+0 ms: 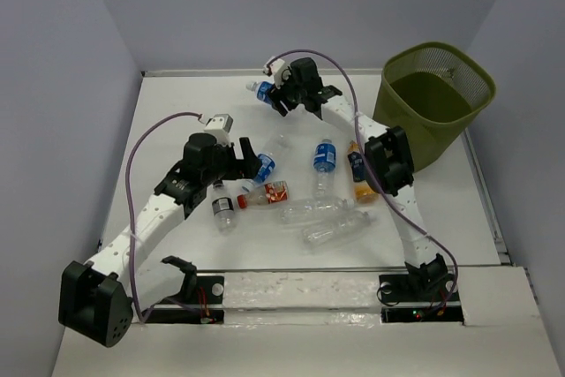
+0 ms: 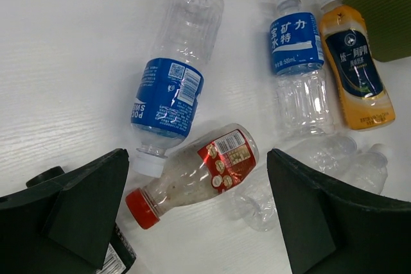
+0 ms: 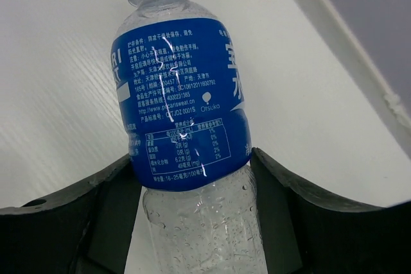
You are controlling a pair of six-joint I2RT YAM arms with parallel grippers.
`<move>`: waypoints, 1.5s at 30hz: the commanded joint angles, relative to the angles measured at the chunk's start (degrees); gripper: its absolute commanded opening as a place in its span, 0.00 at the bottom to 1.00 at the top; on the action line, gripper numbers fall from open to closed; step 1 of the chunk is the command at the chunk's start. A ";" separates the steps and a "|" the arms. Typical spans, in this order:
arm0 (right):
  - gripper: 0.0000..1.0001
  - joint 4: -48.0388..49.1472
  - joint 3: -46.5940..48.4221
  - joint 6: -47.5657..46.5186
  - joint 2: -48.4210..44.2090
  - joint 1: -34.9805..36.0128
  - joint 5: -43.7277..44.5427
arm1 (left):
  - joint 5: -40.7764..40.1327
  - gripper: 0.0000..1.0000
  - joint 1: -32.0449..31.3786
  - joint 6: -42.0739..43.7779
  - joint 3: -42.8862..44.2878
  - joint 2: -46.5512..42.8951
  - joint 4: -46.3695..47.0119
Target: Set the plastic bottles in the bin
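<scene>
Our right gripper point(image 3: 192, 181), at the far side of the table point(image 1: 177, 112) and well left of the green bin point(image 1: 422, 134), is clamped on a blue-labelled bottle point(image 3: 180, 104). Our left gripper point(image 2: 198, 213) hangs with jaws wide above a red-labelled bottle point(image 2: 215, 165), which touches a second blue bottle point(image 2: 168, 97). We see an orange bottle point(image 2: 356, 75) lying just beside the bin

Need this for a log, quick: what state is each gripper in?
Left gripper: open, holding nothing.
Right gripper: shut on a blue-labelled bottle.
</scene>
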 commanded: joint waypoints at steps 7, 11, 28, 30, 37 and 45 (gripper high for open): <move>0.16 15.87 -18.05 5.73 -37.42 -0.24 4.68 | -4.89 0.99 -1.17 4.43 11.34 8.83 -3.08; 0.15 18.86 -28.86 7.22 -53.33 -1.47 10.74 | -10.85 0.99 -5.29 5.92 16.80 13.40 -5.89; 0.14 19.66 -56.39 19.43 -81.07 -22.65 21.13 | -12.20 0.99 -7.32 14.36 36.40 43.98 -10.56; 0.13 19.57 -56.57 20.58 -80.73 -23.97 22.18 | -13.08 0.99 -7.41 14.80 37.29 45.48 -10.64; 0.32 19.57 -59.46 27.61 -79.23 -27.92 24.64 | -15.19 0.99 -7.32 15.24 40.45 49.88 -11.00; 1.00 16.32 -59.12 30.60 -83.70 -27.93 22.55 | -15.72 0.99 -7.41 15.68 40.45 52.78 -10.56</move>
